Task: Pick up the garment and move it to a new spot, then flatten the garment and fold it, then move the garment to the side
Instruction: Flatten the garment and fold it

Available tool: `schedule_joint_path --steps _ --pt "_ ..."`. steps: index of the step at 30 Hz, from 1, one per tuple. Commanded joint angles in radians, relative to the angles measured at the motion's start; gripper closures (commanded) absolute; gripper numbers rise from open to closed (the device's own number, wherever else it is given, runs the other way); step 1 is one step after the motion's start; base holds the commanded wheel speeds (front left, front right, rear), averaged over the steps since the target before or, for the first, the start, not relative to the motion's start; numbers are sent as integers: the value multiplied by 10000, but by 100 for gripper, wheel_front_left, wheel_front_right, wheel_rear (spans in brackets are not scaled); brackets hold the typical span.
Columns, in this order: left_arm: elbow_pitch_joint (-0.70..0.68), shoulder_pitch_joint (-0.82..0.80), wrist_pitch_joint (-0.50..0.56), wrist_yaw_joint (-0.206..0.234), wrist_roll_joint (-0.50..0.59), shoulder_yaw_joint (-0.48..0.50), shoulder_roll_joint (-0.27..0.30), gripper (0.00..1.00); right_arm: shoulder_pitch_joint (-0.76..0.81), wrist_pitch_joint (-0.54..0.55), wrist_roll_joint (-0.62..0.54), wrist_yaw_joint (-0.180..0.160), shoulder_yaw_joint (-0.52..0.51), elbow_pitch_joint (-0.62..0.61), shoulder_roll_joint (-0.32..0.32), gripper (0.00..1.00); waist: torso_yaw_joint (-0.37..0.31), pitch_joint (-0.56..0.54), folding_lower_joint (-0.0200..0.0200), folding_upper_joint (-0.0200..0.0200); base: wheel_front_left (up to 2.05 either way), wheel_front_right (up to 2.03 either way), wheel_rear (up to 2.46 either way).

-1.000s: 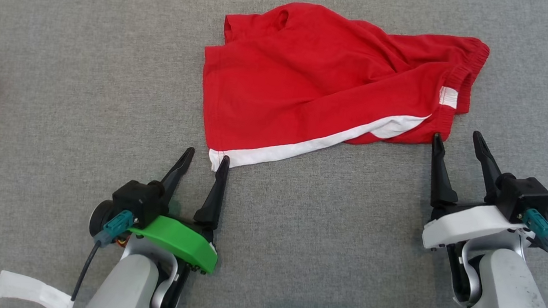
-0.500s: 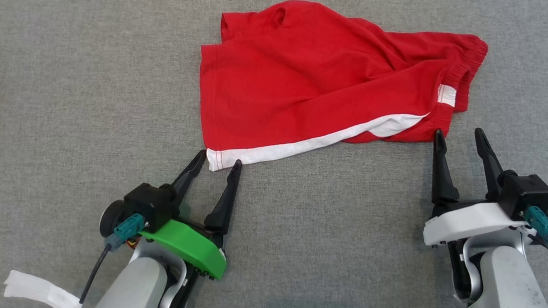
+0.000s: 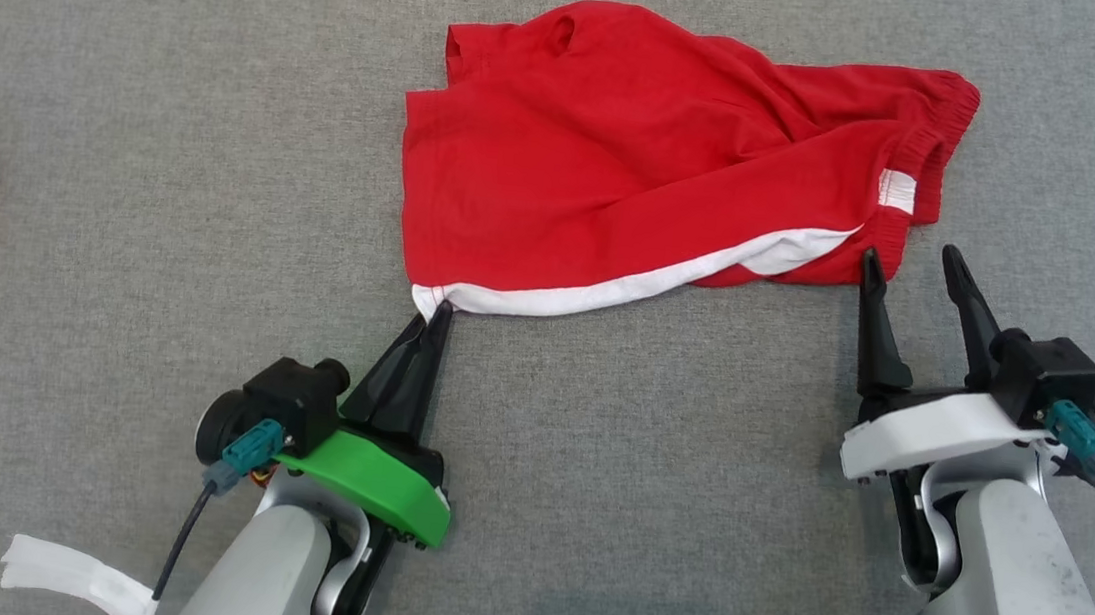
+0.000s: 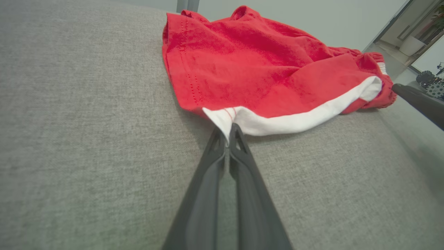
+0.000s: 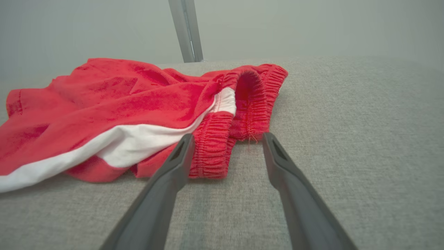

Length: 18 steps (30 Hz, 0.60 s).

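Closed now: my left gripper (image 3: 437, 312) has pinched the white hem corner (image 4: 222, 116) of the crumpled red fabric shorts (image 3: 611, 173).
They lie on the grey woven surface (image 3: 120, 156); my right gripper (image 3: 907, 257) gapes wide at the elastic waistband (image 5: 215, 146), so I judge its grip comes next.

Plain indoor room: grey fabric surface (image 3: 120, 156), bare wall (image 5: 329, 27).

The garment (image 3: 623, 154) is red with a white stripe, and the surface (image 3: 125, 106) under it is plain grey.
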Motion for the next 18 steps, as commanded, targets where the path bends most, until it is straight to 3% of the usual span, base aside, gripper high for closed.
schedule_joint_path --steps 1,18 --pt "-75 -174 7 4 78 132 57 100 -260 -1 87 -14 14 3 -29 0 38 30 0 12 0 0 0" --pt "-191 -130 6 4 304 414 7 100 -1287 -3 581 -14 -308 824 -32 0 311 107 0 12 0 0 0"
